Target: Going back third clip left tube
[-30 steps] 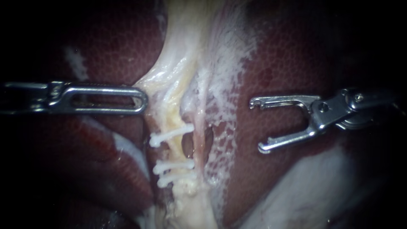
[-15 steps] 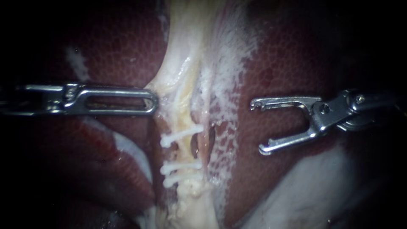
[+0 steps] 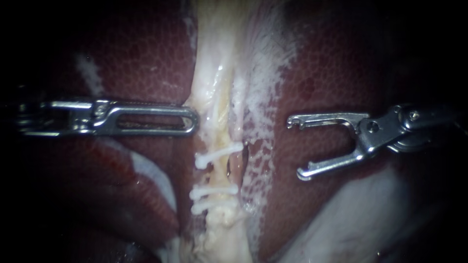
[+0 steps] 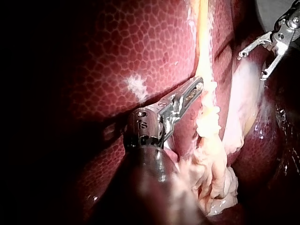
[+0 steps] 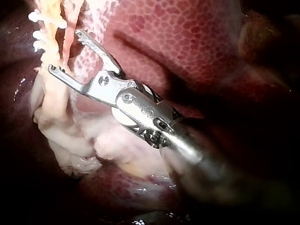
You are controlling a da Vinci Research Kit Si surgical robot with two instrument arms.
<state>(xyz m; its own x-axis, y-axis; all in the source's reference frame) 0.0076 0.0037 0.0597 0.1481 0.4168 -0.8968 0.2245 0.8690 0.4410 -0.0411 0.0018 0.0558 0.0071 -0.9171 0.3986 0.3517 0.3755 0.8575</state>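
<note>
Left tube (image 3: 220,171): centre, between the instruments, three white clips (image 3: 214,190) across it.
Handling: likely soft, slick, easily torn; hold the pale tissue (image 3: 209,87) above the clips.
Left instrument (image 3: 194,120): end effector closed on that tissue's edge.
Right instrument (image 3: 295,147): end effector wide, empty, over the liver (image 3: 331,73).

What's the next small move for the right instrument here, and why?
Probably draw the right instrument straight back toward its entry side, away from the left tube. It stands open and empty over the liver, and three clips already sit across that tube, so nothing seems left for it there. The left instrument holds pale tissue beside the tube.
</note>
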